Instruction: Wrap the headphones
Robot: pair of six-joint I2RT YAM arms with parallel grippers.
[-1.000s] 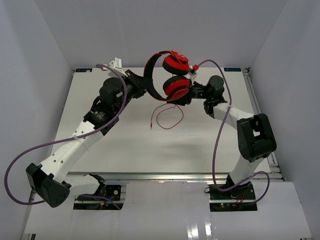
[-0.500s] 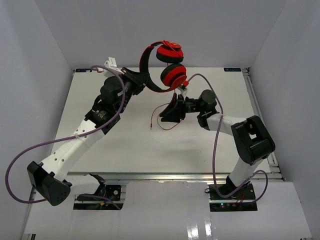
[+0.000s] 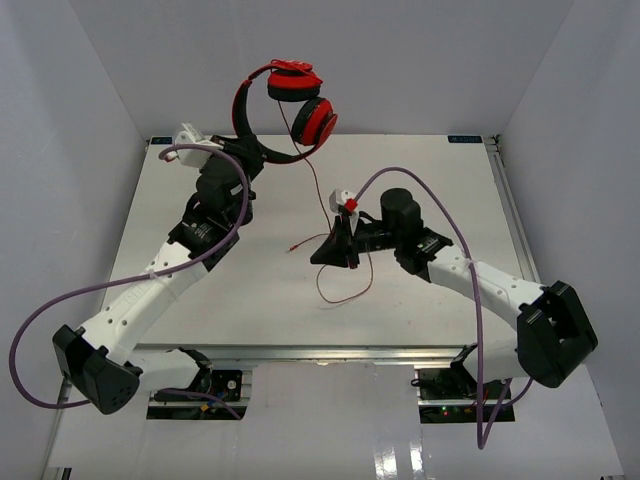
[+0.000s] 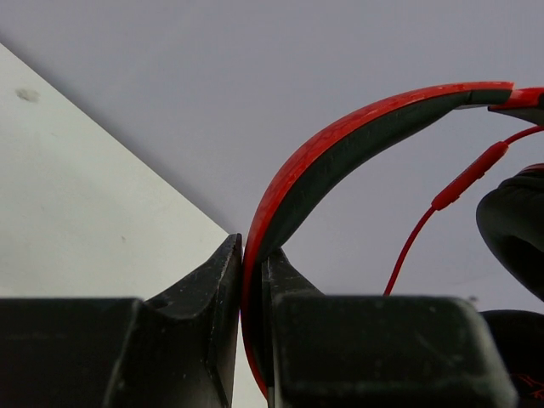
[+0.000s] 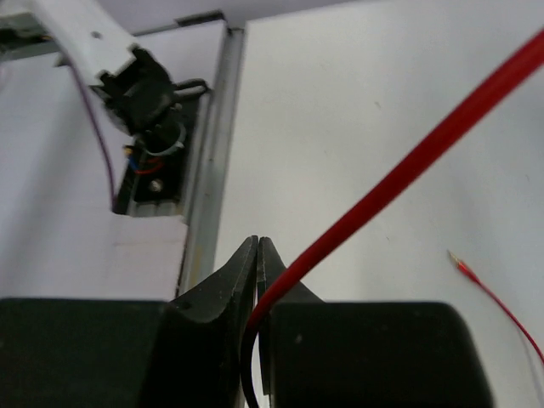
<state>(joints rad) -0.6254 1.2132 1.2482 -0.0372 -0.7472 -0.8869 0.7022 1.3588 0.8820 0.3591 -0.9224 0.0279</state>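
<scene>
The red headphones (image 3: 300, 100) are held up in the air at the back of the table. My left gripper (image 3: 250, 160) is shut on their black-and-red headband (image 4: 340, 144), which arcs up and right from between the closed jaws (image 4: 252, 255). The two ear cups (image 3: 318, 120) hang to the right. The thin red cord (image 3: 312, 175) drops from the cups to my right gripper (image 3: 335, 245), which is shut on it. In the right wrist view the cord (image 5: 408, 170) runs up and right out of the closed gripper (image 5: 258, 251). The rest of the cord loops on the table (image 3: 350, 290), and its plug end (image 3: 292, 247) lies left of the right gripper.
White table (image 3: 250, 300) with white walls on three sides. Thick purple robot cables (image 3: 60, 300) trail from both arms. A metal rail (image 5: 212, 153) runs along the table's edge, with an arm mount (image 5: 140, 85) beyond it. The plug tip (image 5: 463, 268) lies on the table.
</scene>
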